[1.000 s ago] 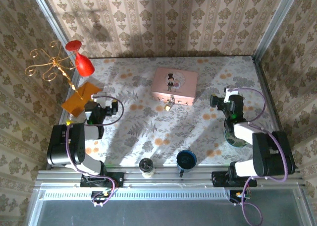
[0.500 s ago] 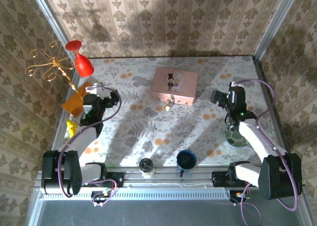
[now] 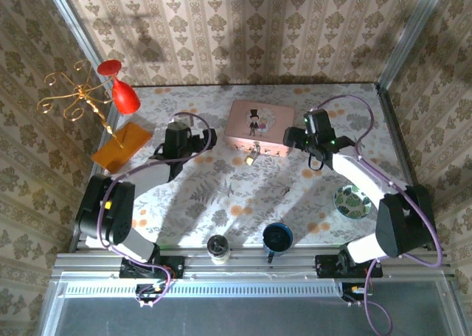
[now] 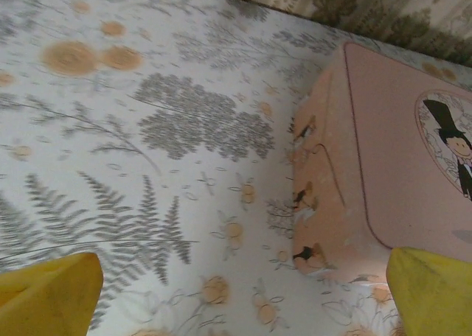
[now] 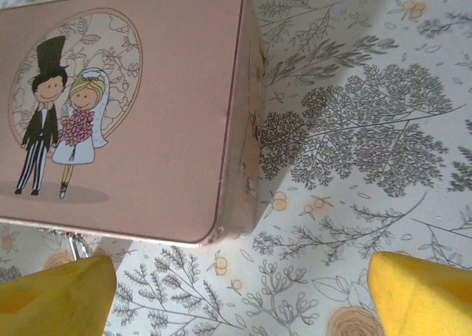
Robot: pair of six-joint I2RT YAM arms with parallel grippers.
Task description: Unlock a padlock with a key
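Table (image 3: 221, 196) covered in floral cloth. A pink box (image 3: 259, 127) is set near its middle, flanked by the left gripper (image 3: 207, 139) and the right gripper (image 3: 290, 137), each just beside one end of it. Both are spread wide, and nothing is held. The padlock (image 3: 251, 158), small and brass-yellow, is seen at the box's near edge. The unlocking appears not yet begun: the padlock is untouched and a key is yet to be taken up. Whether a key lies nearby, or the shackle is closed, is too small to be told.
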